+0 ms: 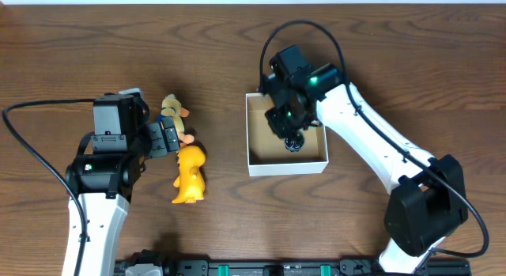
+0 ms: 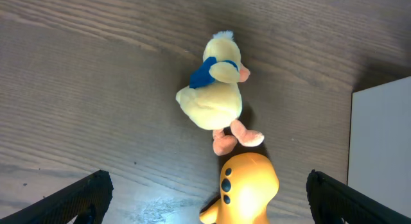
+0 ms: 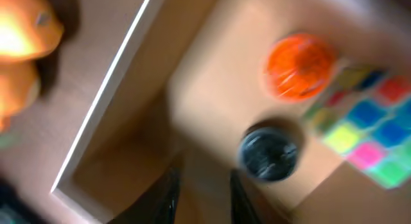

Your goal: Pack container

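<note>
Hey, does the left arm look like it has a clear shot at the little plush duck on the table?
Probably yes. The left gripper is open right beside the plush duck, with nothing lying over it. The yellow toy sits close to the duck's feet and might get nudged.

1 container (image 1: 287, 166), 1 duck (image 2: 215, 99), 2 balls (image 3: 300, 65), 1 cube (image 3: 366, 131).
</note>
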Robot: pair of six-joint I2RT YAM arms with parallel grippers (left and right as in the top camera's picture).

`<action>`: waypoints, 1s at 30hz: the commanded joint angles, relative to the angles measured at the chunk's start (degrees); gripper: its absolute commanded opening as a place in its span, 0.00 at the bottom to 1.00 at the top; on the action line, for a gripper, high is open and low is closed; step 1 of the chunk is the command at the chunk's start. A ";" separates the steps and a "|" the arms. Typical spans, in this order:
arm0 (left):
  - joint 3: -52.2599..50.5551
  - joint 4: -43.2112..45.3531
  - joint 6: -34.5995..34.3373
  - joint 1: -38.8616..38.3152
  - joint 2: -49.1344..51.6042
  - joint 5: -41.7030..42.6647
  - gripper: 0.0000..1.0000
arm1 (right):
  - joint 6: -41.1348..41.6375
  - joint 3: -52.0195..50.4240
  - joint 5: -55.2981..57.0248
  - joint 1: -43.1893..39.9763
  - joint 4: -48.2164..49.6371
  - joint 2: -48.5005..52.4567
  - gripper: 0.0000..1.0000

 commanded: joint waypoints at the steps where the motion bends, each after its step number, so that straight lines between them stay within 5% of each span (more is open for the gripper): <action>1: 1.03 -0.28 -0.09 0.20 -0.20 -0.07 0.98 | -1.05 -1.07 -4.55 1.62 -1.51 -0.22 0.28; 15: 1.03 -0.26 -0.09 0.20 -0.20 -0.07 0.98 | -0.37 -13.64 -3.04 4.72 4.96 -0.15 0.30; 30: 1.03 -0.28 -0.09 0.20 -0.20 -0.07 0.98 | 6.71 -16.90 10.75 3.67 9.14 -0.11 0.33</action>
